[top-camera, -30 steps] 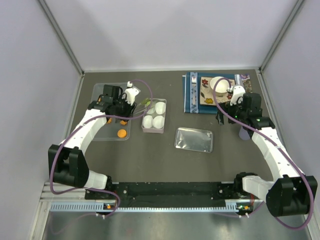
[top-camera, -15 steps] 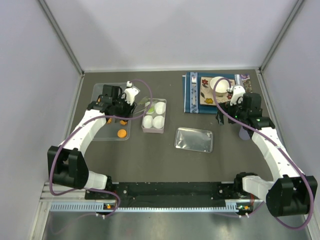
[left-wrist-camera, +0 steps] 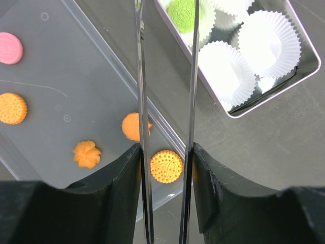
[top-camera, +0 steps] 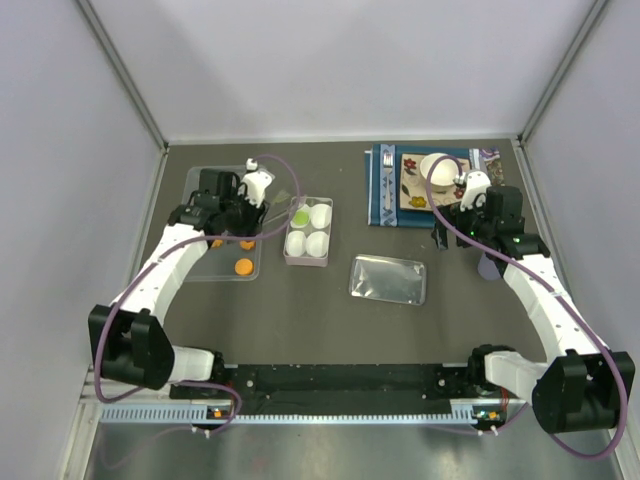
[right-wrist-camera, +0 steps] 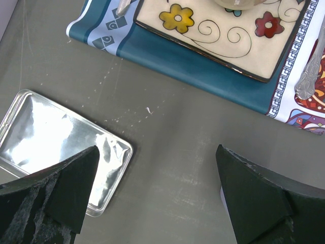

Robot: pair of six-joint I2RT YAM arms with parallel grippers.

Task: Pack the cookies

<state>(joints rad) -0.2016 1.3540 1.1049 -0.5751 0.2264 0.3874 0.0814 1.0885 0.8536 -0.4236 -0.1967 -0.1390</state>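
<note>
A green cookie (left-wrist-camera: 184,14) (top-camera: 299,214) lies in the far-left paper cup of the four-cup box (top-camera: 308,260). Several orange cookies (left-wrist-camera: 166,165) and a pink one (left-wrist-camera: 9,48) rest on the clear tray (left-wrist-camera: 51,81) (top-camera: 200,262). My left gripper (left-wrist-camera: 165,152) (top-camera: 250,203) is shut on metal tongs (left-wrist-camera: 141,76). Their two blades stand apart with nothing between them, reaching over the tray's edge toward the box. My right gripper (right-wrist-camera: 157,188) (top-camera: 452,232) hangs open and empty above bare table.
A shiny metal lid (top-camera: 388,279) (right-wrist-camera: 56,137) lies on the table right of the box. At the back right, a blue placemat (top-camera: 384,200) carries a flowered plate (right-wrist-camera: 213,35) with a white bowl (top-camera: 436,166), and cutlery (right-wrist-camera: 311,71) beside it.
The tongs let the green cookie go into the box's cup. My left arm then rose slightly. The right arm has not moved.
</note>
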